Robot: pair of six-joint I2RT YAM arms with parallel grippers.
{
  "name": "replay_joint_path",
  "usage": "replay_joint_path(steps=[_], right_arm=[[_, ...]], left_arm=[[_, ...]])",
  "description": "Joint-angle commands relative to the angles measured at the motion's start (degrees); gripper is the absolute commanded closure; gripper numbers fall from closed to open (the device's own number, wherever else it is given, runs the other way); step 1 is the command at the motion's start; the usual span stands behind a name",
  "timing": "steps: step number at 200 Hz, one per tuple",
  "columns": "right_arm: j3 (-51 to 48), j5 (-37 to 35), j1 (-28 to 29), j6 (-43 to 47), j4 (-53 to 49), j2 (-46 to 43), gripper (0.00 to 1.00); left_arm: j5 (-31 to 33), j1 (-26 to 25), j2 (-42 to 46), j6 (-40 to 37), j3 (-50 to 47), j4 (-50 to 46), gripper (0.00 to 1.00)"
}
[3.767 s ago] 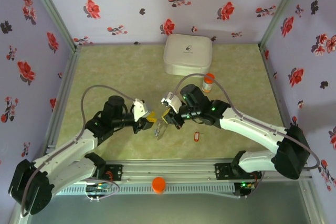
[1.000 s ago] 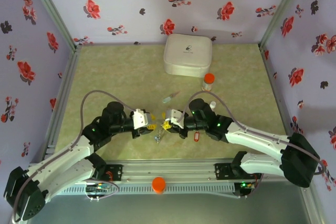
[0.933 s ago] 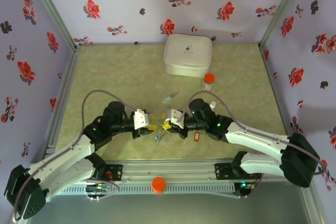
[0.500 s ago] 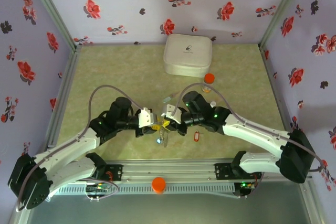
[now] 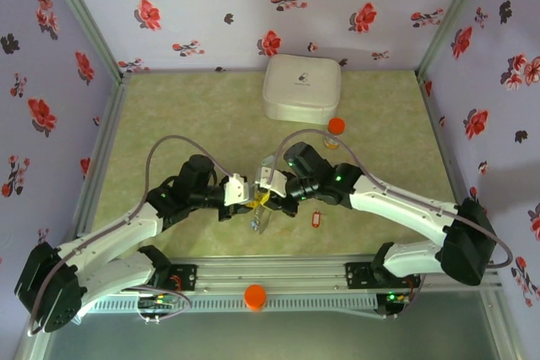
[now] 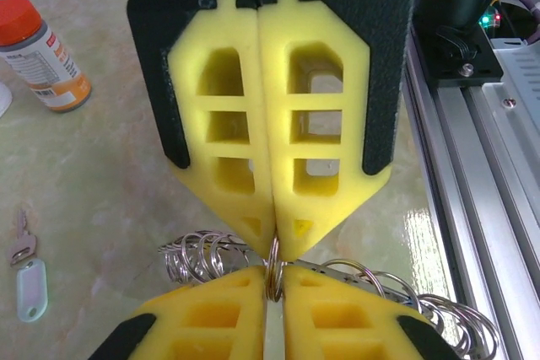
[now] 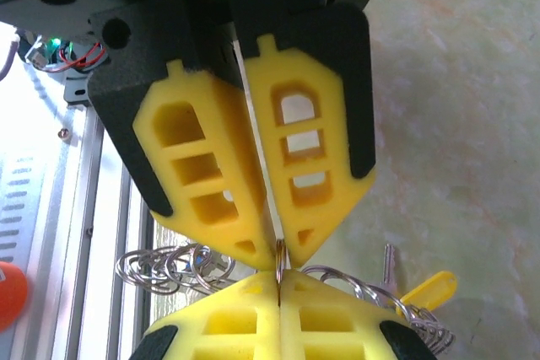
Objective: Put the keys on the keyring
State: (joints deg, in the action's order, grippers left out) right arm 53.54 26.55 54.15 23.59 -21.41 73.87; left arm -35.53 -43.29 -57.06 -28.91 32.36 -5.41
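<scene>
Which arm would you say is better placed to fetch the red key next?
Right, probably: the red key lies beside its forearm, and the left gripper, closing on the keyring, can hold that meanwhile.

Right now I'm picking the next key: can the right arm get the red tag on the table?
Probably not yet. The red tag lies free near the right hand, but that hand is shut on the keyring, with the left hand closing on it.

The keyring (image 5: pixel 258 218) is showing too small to trace at the overhead view's centre; at the left wrist view's lower right, its coils are running off the edge
</scene>
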Motion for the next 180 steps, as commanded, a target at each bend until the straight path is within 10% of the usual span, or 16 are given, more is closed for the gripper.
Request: replay_joint_path(steps=[1,39,74,113,180], right_arm=[[2.02,0.41,0.94,0.41,0.03,0.71,1.0],[1.36,0.89,1.01,-0.95,1.85,0.0,1.0],[-10.05,3.86,-3.7,-8.54,16.54,-9.42,0.71],[-23.52,4.05,-4.94,-13.27,32.44,-16.84,0.69],[-27.29,3.58,-5.03,-16.76,41.19,-15.44,0.74]], left_arm=[[-1.6,-0.32,-0.69,-0.65,2.04,-0.11,0.89],[-2.18,-0.32,-1.22,0.35,1.75,1.32,1.0],[-3.61,-0.31,-0.05,8.7,-4.76,15.53,1.0],[-3.89,-0.34,-2.26,21.56,-13.67,40.89,1.0],[-4.78,-0.3,-2.7,23.99,-16.72,46.78,1.0]])
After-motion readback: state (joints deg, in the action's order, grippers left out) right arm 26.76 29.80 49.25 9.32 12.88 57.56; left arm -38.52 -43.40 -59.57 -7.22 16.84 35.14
